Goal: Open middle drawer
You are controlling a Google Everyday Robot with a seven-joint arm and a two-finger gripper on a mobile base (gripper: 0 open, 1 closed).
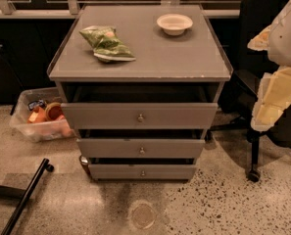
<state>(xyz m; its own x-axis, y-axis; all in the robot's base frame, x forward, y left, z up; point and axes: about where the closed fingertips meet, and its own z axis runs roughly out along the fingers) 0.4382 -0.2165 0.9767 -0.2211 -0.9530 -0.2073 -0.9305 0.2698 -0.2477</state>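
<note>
The grey cabinet [140,62] stands in the middle of the camera view with three drawers stacked in its front. The middle drawer [110,148] is a wide, shallow grey front with a small round metal knob [142,151] at its centre. The taller top drawer [101,115] stands out a little, with a dark gap above it. The short bottom drawer [115,172] sits below. My gripper [268,112] is at the right edge, on the white and cream arm, well to the right of the cabinet and apart from the knob.
A green snack bag [106,43] and a white bowl [174,23] lie on the cabinet top. A clear plastic bin [25,129] of items sits on the floor at left. A black wheeled leg [27,195] crosses the lower left. A black office chair [255,48] stands at right.
</note>
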